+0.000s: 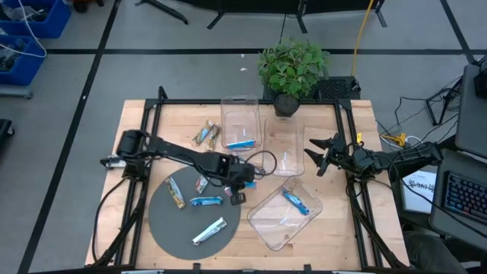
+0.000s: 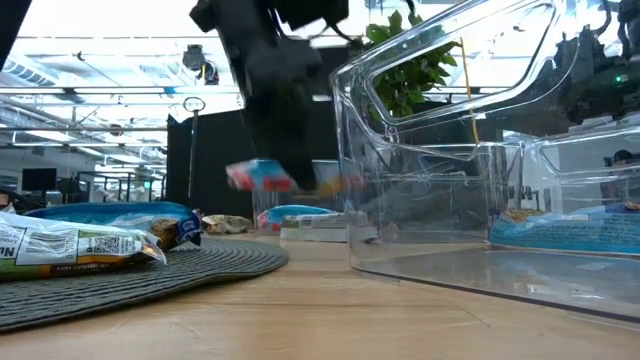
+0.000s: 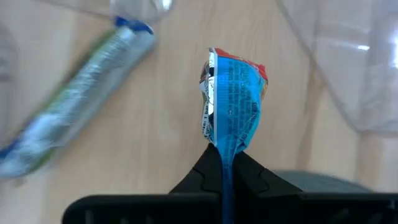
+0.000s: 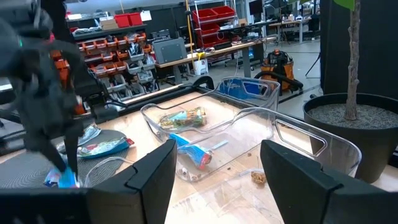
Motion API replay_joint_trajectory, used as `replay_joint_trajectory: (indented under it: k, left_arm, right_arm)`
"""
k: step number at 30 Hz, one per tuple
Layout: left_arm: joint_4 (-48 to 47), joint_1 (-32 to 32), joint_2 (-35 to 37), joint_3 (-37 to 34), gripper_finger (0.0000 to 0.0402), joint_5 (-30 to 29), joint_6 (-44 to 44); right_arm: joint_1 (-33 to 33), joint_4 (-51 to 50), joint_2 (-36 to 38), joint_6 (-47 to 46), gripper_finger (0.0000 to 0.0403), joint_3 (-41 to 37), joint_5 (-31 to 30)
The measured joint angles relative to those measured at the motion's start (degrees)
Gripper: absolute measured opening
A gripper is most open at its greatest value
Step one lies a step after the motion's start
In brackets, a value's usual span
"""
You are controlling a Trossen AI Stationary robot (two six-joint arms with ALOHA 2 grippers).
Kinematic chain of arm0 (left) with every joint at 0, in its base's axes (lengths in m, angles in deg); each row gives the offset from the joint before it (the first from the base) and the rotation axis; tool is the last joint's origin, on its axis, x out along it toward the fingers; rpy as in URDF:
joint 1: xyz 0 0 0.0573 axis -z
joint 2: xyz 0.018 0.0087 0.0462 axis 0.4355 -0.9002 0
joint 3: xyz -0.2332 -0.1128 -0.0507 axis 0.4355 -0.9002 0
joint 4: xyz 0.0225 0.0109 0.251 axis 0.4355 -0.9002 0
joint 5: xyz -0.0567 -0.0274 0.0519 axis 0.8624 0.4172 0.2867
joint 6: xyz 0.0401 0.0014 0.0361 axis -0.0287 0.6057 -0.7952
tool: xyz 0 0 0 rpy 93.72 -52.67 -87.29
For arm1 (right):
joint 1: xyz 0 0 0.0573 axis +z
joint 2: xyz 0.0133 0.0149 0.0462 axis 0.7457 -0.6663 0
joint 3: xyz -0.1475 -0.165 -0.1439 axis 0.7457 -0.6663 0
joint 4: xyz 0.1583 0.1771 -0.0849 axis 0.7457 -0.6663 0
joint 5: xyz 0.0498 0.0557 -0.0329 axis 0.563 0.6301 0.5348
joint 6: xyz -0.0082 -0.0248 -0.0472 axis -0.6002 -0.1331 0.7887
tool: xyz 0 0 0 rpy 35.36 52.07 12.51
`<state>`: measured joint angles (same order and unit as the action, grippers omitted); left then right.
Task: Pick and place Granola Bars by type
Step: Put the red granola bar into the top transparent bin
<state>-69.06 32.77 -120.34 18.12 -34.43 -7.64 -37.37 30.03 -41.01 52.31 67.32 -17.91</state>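
My left gripper hangs near the table's middle, just off the right rim of the round grey mat, and is shut on a bright blue bar with a red end, which also shows in the low view. On the mat lie a tan bar, a blue bar and a silvery bar. Two tan bars rest on the wood at the far left. A blue bar lies in the far bin, another blue bar in the near right bin. My right gripper waits open at the table's right side. My left gripper pinches the blue bar between its two fingers at one flat crimped end, coming from above and pointing down. The bar sticks out past the fingertips, its red end farthest from them. In the low view it hangs clear above the table.
Three clear plastic bins stand right of the mat: a far bin, a middle bin and a tilted near bin. A potted plant stands at the far edge. A silvery bar with a blue end lies below my left gripper.
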Motion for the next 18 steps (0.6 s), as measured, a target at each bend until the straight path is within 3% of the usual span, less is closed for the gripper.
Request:
replay_joint_trajectory:
  k: [18]
  left_arm:
    - [-21.8,-4.3,27.8,0.0,0.0006,-5.8,-3.9]
  right_arm:
    - [0.0,0.0,0.0,0.0,0.0224,0.0,0.0]
